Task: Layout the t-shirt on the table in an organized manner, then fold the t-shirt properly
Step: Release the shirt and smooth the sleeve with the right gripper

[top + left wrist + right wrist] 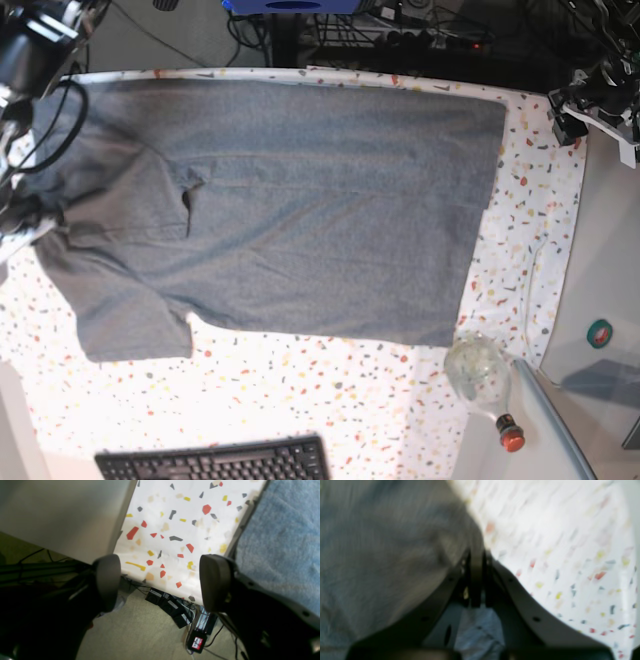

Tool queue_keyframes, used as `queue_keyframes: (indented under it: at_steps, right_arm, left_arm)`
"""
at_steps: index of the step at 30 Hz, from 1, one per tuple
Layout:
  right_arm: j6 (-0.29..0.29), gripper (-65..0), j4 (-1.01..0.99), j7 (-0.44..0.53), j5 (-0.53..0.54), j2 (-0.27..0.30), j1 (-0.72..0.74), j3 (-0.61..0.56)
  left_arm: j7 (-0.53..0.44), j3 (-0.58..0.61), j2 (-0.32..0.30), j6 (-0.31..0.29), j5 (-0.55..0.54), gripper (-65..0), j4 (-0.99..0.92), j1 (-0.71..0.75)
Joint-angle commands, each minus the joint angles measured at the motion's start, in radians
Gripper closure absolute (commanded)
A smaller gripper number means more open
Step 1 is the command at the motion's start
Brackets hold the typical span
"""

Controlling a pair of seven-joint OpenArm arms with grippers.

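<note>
The t-shirt (pixel 290 210) lies partly folded on the table (pixel 330 400), and it covers most of the top part of the base view. Its collar end sits at about 9 o'clock and its bottom hem at about 3 o'clock. One short sleeve sticks out toward 7 o'clock. The shirt looks mostly flat, with a small bump near the collar, so I think the laying-out step is done and the folding has started, with the far side already over the body.

The right gripper (pixel 476 562) is at the 9 o'clock side of the base view, by the collar end. In its own camera the two jaws are pressed tight together, and grey cloth seems to run right up into them. That picture is blurry, but it looks like the claw is pinching an edge of the shirt. It probably holds the edge there so it can tug the cloth straight or lift it over for a fold.

The left gripper (pixel 160 580) is up at about 2 o'clock in the base view, past the hem and off the corner of the table. Its jaws stand wide apart with nothing between them. Through the gap you can see the speckled cloth edge and the floor with some black boxes (pixel 170 603) and wires. It seems to wait out there so it does not bump the shirt.

A clear bottle (pixel 482 375) lies at about 5 o'clock, just beside the shirt's corner. A keyboard (pixel 215 462) sits at 6 o'clock, well apart.
</note>
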Motion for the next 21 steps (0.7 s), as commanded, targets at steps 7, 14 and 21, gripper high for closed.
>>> queue_keyframes:
  at_steps: [7, 14, 21]
  right_arm:
    - [-0.008, 0.0, 0.218, -0.088, -0.001, -0.138, -0.125, 0.007]
    - [-0.008, -27.0, 0.313, -0.211, 0.001, -0.211, -0.146, 0.041]
    - [-0.008, -57.8, 0.247, -0.099, -0.002, -0.145, 0.007, 0.045]
  left_arm:
    - [-0.014, -0.005, -0.017, -0.004, -0.006, -46.9, 0.013, 0.002]
    - [-0.016, -0.005, -0.017, -0.004, -0.006, -46.9, 0.013, 0.002]
    - [-0.016, -0.005, -0.017, -0.004, -0.006, -46.9, 0.013, 0.002]
